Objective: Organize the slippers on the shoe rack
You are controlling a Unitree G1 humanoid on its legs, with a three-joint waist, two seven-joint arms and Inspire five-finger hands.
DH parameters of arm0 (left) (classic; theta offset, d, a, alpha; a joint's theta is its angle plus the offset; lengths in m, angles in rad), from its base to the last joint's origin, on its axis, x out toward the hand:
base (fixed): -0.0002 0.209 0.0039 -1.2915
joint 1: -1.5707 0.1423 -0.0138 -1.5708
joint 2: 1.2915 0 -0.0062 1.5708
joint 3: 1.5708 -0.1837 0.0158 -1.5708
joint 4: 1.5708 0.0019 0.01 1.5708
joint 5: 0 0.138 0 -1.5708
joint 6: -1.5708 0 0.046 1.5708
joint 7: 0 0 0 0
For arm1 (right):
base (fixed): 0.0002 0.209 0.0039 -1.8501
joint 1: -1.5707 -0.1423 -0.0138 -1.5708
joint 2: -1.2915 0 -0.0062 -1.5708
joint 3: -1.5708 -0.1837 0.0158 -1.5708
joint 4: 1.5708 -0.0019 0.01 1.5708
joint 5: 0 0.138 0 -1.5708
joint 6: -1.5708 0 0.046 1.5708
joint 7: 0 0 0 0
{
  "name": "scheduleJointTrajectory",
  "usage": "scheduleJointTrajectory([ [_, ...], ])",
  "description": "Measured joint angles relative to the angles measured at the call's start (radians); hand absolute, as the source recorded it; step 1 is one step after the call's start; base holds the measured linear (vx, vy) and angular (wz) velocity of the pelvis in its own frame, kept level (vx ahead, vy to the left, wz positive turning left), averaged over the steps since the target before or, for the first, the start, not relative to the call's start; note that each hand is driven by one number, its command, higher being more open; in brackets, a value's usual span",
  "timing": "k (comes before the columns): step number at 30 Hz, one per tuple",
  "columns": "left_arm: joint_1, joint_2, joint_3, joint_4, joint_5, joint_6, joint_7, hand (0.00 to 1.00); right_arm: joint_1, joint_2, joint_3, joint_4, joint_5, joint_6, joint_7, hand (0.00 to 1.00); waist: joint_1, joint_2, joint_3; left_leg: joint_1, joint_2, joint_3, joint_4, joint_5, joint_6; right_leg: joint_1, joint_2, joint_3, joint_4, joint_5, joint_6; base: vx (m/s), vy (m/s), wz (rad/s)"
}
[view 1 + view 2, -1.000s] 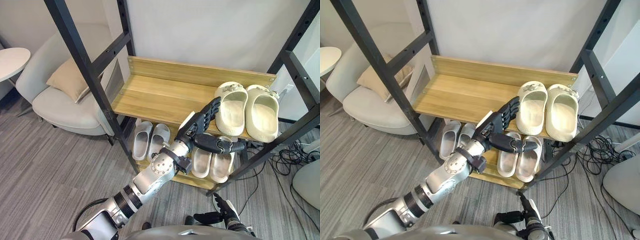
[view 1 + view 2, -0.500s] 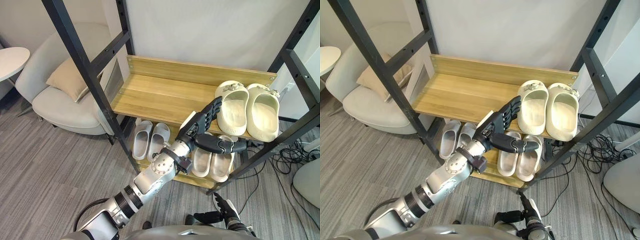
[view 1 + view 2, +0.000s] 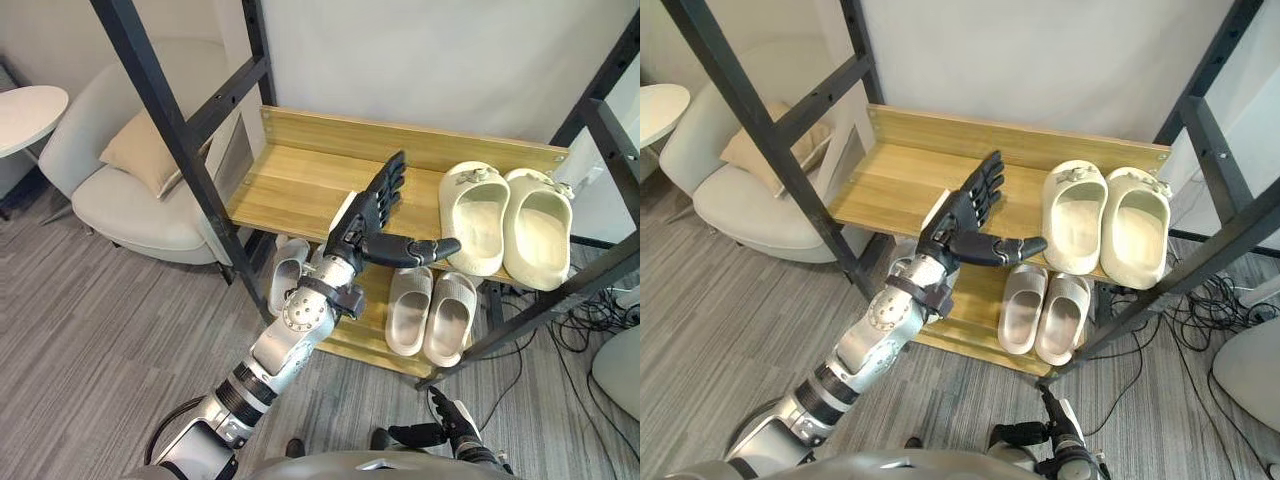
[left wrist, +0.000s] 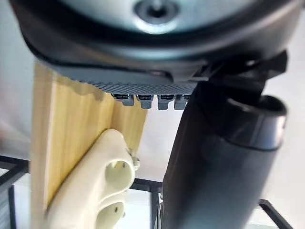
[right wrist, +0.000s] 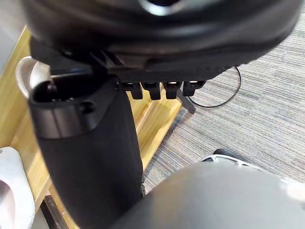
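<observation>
Holding nothing, my left hand spreads straight fingers over the wooden shoe rack; cream rubber slippers sit on top, pale grey slippers below.

A shoe rack of black metal posts and two light wooden shelves is seen from above. On the upper shelf, a pair of cream slippers with thick soles is set side by side at the right end, upright, sides touching, close to the back board. The rest of that shelf is left bare. On the lower shelf, a pair of beige slippers is laid side by side below the cream pair, heels toward the front edge. Further left on the same shelf, a light grey slipper is seen, partly hidden.
</observation>
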Motion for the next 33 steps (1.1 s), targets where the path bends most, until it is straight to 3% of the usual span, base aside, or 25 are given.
scheduleJointTrajectory([
  [6, 0.032, 0.000, -0.039, -0.125, -0.093, -0.002, -0.063, 1.00, 0.000, -0.009, 0.002, 0.000, 0.000, 0.000, 0.007, 1.00, 0.011, 0.014, -0.009, 0.004, -0.001, -0.007, 0.003, 0.000, 0.000, 0.009, -0.001, -0.007, 0.000, -0.004, -0.001, 0.01, 0.005, 0.04],
  [15, 0.157, 0.042, -0.192, -0.134, -0.211, 0.026, -0.205, 1.00, 0.008, -0.037, 0.013, 0.000, 0.000, 0.001, 0.028, 1.00, 0.023, 0.041, -0.026, 0.011, 0.002, -0.012, 0.004, 0.000, 0.000, 0.015, 0.001, -0.011, 0.010, -0.011, -0.003, 0.00, 0.000, 0.00],
  [20, 0.250, 0.101, -0.206, -0.126, -0.211, 0.040, -0.259, 1.00, 0.011, -0.039, 0.016, 0.001, -0.001, 0.001, 0.029, 1.00, 0.023, 0.039, -0.028, 0.023, 0.006, -0.023, 0.004, -0.002, -0.002, 0.019, 0.003, -0.024, 0.037, -0.030, -0.003, 0.02, -0.009, 0.06],
  [25, 0.364, 0.187, -0.205, 0.037, -0.170, 0.052, -0.315, 1.00, 0.001, -0.046, 0.041, 0.003, -0.020, -0.001, 0.033, 1.00, 0.024, 0.033, -0.029, 0.035, 0.010, -0.026, 0.004, -0.005, -0.007, 0.036, 0.008, -0.027, 0.027, -0.030, -0.004, 0.01, -0.004, 0.02],
  [33, 0.444, 0.227, -0.189, 0.149, -0.067, 0.062, -0.346, 1.00, -0.004, -0.040, 0.053, 0.003, -0.020, -0.001, 0.049, 1.00, 0.025, 0.016, -0.033, 0.035, 0.013, -0.026, 0.003, -0.006, -0.009, 0.037, 0.014, -0.028, 0.019, -0.030, -0.004, 0.00, 0.000, 0.00],
])
